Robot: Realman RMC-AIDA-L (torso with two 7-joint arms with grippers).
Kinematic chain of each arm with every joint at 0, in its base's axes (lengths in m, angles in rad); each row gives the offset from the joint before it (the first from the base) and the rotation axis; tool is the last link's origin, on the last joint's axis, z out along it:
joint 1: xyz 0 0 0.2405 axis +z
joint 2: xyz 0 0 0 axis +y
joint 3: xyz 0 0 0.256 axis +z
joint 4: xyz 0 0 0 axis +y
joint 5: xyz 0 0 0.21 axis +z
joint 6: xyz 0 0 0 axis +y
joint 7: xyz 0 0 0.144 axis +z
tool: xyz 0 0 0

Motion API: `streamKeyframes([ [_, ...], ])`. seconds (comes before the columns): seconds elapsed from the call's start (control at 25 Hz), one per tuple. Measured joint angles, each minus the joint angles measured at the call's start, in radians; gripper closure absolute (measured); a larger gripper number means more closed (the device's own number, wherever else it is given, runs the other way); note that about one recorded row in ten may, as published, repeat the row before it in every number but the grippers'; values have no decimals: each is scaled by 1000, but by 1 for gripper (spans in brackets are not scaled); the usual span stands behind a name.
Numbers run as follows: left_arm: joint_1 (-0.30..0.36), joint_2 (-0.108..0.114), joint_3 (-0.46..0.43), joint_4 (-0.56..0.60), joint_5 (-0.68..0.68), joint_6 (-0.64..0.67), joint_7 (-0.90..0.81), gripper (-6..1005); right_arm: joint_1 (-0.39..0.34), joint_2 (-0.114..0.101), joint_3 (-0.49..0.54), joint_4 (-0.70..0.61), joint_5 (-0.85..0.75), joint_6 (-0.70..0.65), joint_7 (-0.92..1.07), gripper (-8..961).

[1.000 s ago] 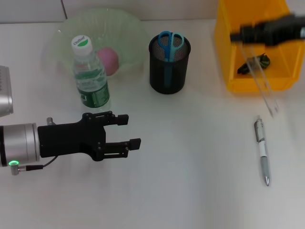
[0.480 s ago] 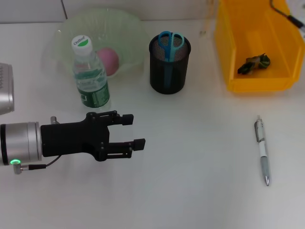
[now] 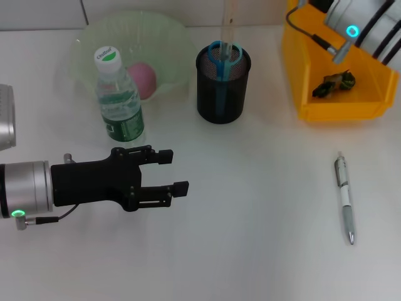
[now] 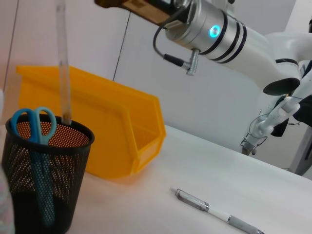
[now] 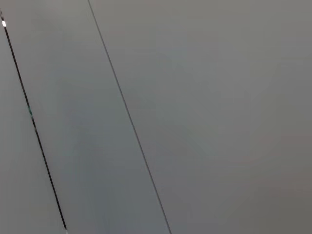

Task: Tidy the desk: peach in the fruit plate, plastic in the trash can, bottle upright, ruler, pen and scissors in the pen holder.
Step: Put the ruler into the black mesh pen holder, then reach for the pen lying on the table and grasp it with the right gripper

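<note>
White tabletop (image 3: 250,251): ruler (image 3: 227,28) entering pen holder (image 3: 222,88) near far edge; right end effector holding the ruler. Left end effector (image 3: 177,170) wide, idle. Next: pen (image 3: 344,197).

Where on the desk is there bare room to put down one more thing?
Bare white desk lies between the left tool and the silver pen, and along the near edge. The far side is crowded: green bowl, clear water bottle, black mesh holder, yellow bin.
</note>
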Motion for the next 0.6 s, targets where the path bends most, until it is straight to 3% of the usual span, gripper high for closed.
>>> streamKeyframes([
  [0.24, 3, 1, 0, -1, 0, 0, 1, 219, 22, 2, -2, 51, 12, 55, -19, 479],
  [0.6, 5, 0, -1, -2, 0, 0, 7, 219, -6, -1, -16, 48, 32, -11, 19, 451],
])
